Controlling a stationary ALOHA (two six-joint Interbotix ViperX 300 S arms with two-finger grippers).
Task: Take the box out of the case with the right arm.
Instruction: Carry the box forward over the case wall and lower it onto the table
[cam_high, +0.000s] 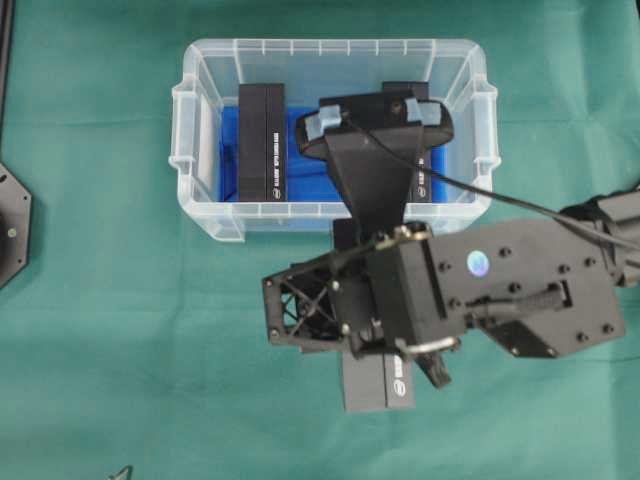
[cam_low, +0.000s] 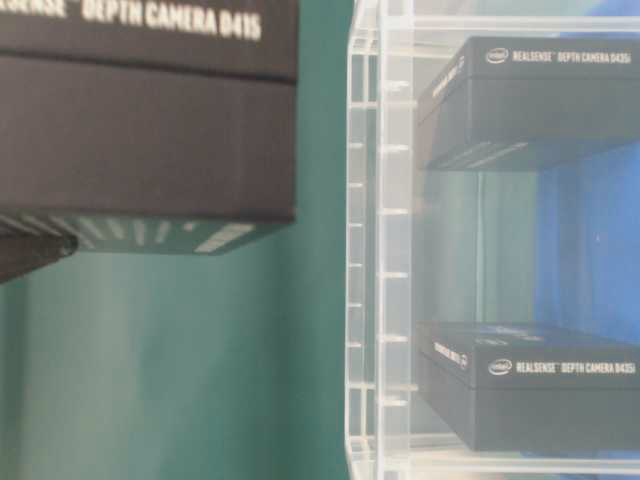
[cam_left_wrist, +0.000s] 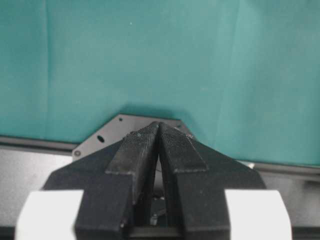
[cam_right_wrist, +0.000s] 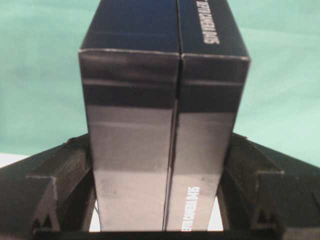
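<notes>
One long black rectangular cardboard box (cam_right_wrist: 165, 135) with white lettering sits pinched between the right arm's truss-like black gripper (cam_right_wrist: 160, 200), outside the clear plastic case (cam_high: 200, 205) over open green cloth (cam_high: 120, 330). Two more black boxes (cam_high: 261, 140) remain inside. The left gripper (cam_left_wrist: 159, 145) is pressed together.

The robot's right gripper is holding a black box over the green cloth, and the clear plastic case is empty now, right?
Not quite. The right gripper does hold a black cardboard box over the green cloth, but the clear plastic case is not empty: the overhead view shows a black box inside, with another partly hidden behind the arm.
</notes>
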